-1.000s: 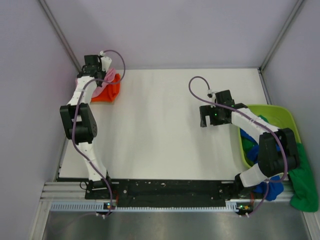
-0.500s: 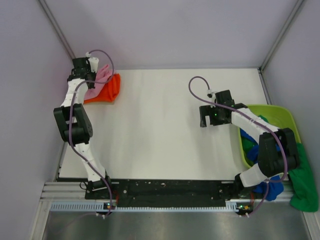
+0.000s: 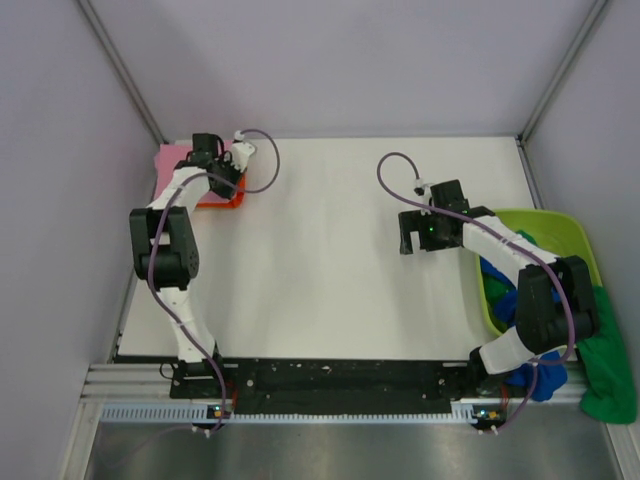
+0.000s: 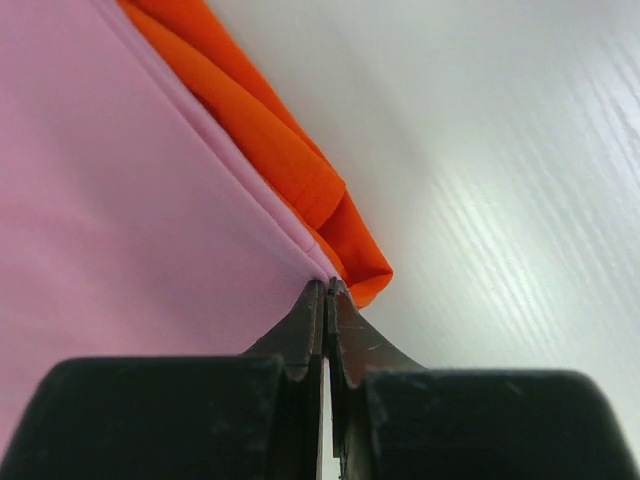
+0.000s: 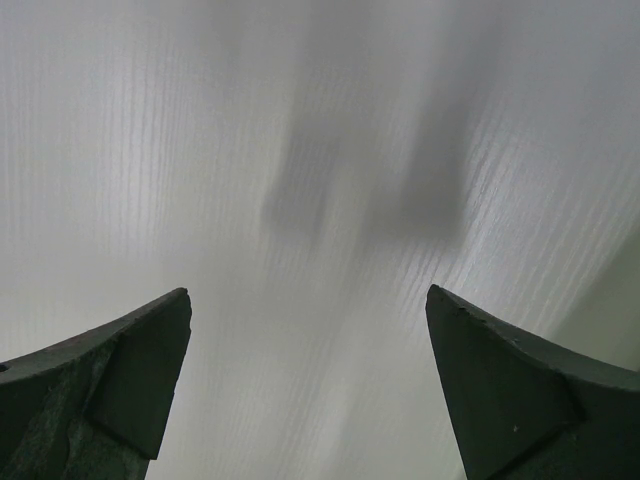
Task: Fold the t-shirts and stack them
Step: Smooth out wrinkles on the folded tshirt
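A light pink t-shirt [image 3: 176,160] lies flat on top of a folded orange-red t-shirt [image 3: 222,198] at the far left corner of the table. In the left wrist view the pink t-shirt [image 4: 130,200] covers the orange-red one [image 4: 270,140], whose folded edge sticks out on the right. My left gripper [image 4: 326,287] is shut, its tips pinching the pink t-shirt's near corner; it also shows in the top view [image 3: 228,172]. My right gripper [image 3: 406,240] is open and empty above bare table [image 5: 310,310]. Royal blue [image 3: 503,300] and dark green [image 3: 610,370] t-shirts lie at the tub.
A lime-green plastic tub [image 3: 560,224] stands at the right edge of the table, with cloth spilling over its near side. Grey walls close in the left, far and right sides. The white table [image 3: 320,260] stretches between the two arms.
My left gripper has swung from the far left corner to the right, drawing the pink t-shirt flat over the orange-red one. The right arm has not moved.
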### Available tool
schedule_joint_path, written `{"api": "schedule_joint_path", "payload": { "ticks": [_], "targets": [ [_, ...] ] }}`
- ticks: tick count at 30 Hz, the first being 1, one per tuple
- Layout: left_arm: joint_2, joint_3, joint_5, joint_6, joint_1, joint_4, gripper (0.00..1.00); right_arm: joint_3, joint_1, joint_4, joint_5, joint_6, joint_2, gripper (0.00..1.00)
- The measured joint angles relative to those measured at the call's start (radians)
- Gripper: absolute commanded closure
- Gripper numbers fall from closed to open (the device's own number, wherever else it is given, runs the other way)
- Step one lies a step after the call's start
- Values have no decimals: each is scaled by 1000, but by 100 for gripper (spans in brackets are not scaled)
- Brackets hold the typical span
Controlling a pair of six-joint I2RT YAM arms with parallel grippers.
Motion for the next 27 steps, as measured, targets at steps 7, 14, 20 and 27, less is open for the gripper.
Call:
{"api": "schedule_joint_path", "payload": {
  "ticks": [7, 14, 20, 27],
  "targets": [
    [24, -10, -34, 73, -45, -47, 98, 0, 0, 0, -2, 0, 0, 1],
    [37, -10, -81, 124, -37, -85, 14, 0, 0, 0, -3, 0, 0, 1],
    [-21, -63, 5, 158, -37, -119, 1, 0, 0, 0, -5, 0, 0, 1],
    [-296, -199, 113, 166, -45, -137, 1, -7, 0, 3, 4, 0, -18, 1]
  ]
}}
